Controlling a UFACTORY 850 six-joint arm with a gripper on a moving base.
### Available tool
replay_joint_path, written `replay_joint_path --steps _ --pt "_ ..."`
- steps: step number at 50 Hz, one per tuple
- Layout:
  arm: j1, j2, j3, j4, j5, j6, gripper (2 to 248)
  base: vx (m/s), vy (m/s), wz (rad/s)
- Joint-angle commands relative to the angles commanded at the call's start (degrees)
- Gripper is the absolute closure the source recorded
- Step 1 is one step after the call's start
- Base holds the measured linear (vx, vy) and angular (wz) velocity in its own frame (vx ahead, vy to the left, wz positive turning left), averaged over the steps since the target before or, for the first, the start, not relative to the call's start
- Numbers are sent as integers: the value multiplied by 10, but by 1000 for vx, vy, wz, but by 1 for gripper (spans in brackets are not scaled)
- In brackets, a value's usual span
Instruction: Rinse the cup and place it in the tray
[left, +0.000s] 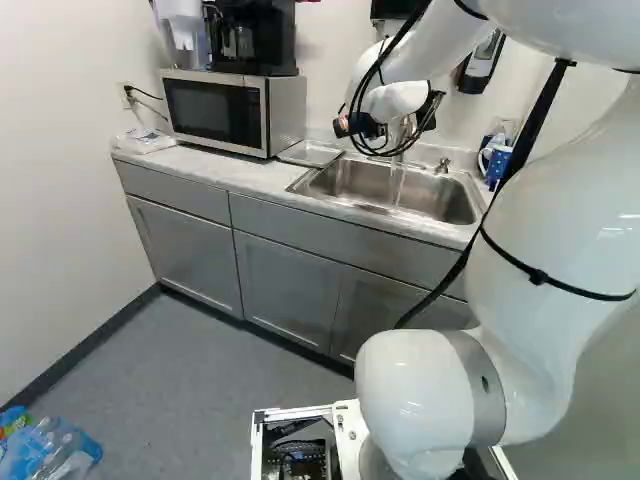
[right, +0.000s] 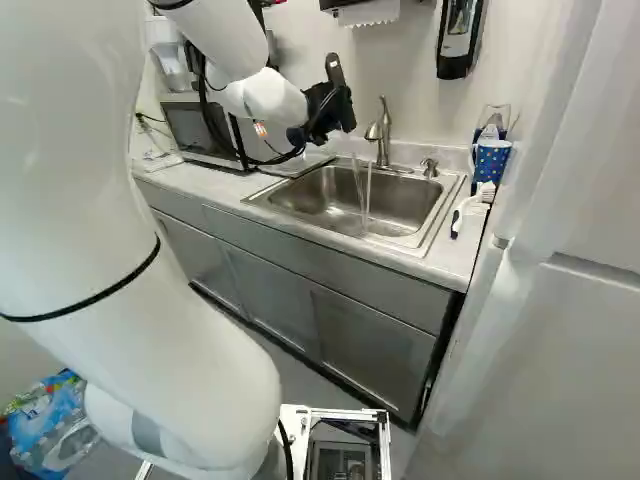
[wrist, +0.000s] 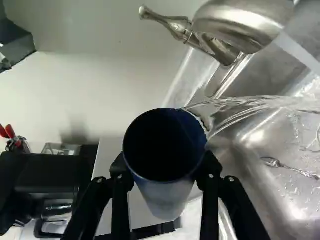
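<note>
no readable text, labels or signs show anywhere.

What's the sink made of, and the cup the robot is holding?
The sink looks like satin metal, probably stainless steel: it's silvery grey with soft, bright glints. The cup looks smooth, dark blue inside and paler outside, so it could be plastic or glazed pottery; I can't tell which.

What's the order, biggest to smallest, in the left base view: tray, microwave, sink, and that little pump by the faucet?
1. Sink and microwave: too alike to rank, one wider, the other taller.
2. Tray.
3. Pump, clearly smallest.
</note>
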Motion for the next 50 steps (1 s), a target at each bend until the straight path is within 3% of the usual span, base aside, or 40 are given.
replay_joint_path --steps 37,50 --pt "0 0 0 0 0 223 124 0 0 0" --pt "0 0 0 0 0 223 124 0 0 0"
